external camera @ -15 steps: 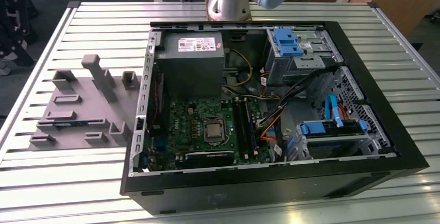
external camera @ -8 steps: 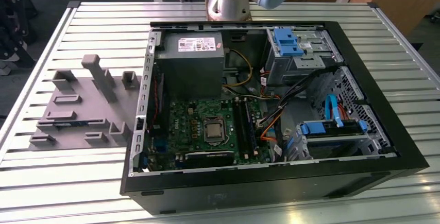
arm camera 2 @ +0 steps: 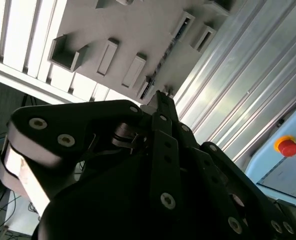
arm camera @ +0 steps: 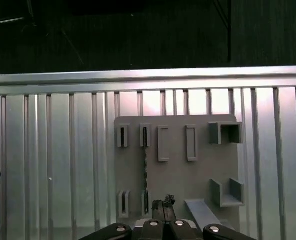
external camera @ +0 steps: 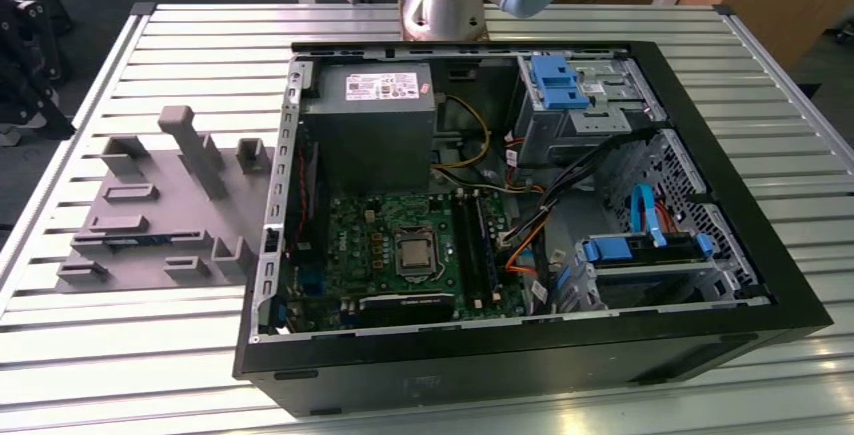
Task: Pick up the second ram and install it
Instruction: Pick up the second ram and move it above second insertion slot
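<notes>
- One second ram (arm camera: 145,170) stands on edge in the grey fixture (external camera: 147,225) at the exterior view's left, bridging two slotted blocks. It is judged light, stiff and brittle, best pinched mid-length across its flat faces.
- Claw (arm camera: 163,202): clenched on nothing, near the stick's end but apart from it in both wrist views.
- Empty slot blocks (arm camera: 123,136) stand just beside the stick and may crowd a grip.
- Open computer case (external camera: 534,360), centre to right on the slatted worktop (external camera: 160,355): motherboard (external camera: 387,235), long black slots (external camera: 470,245), loose cables (external camera: 527,240) nearby.
</notes>
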Robot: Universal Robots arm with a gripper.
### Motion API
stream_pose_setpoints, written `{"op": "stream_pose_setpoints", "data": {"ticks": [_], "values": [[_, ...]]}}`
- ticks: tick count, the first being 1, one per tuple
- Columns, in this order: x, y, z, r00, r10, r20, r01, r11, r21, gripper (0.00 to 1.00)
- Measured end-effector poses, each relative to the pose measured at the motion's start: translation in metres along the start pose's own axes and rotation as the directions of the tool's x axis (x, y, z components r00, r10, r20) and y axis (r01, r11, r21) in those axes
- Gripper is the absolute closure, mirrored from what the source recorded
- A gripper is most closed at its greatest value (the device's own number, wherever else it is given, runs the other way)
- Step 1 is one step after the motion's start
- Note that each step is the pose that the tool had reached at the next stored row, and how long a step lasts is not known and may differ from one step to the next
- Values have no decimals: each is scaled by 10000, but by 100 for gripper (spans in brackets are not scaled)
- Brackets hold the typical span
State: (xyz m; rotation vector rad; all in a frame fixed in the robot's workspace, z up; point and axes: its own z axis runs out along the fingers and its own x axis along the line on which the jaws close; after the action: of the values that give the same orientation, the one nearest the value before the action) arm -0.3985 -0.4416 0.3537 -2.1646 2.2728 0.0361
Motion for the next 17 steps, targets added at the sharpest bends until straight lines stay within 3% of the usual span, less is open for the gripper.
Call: {"op": "stream_pose_setpoints", "data": {"ticks": [3, 4, 9, 10, 15, 17], "values": [[1, 0, 50, 10000, 71, 1, -71, 10000, 1, 89], [2, 0, 67, 9999, 143, 2, -143, 9999, 2, 83], [11, -2, 158, 9989, 463, 7, -463, 9989, 8, 82], [13, -3, 176, 9987, 502, 7, -502, 9987, 8, 75], [38, -5, 267, 9986, 530, 8, -530, 9986, 9, 74], [51, -6, 303, 9986, 534, 8, -534, 9986, 9, 68]]}}
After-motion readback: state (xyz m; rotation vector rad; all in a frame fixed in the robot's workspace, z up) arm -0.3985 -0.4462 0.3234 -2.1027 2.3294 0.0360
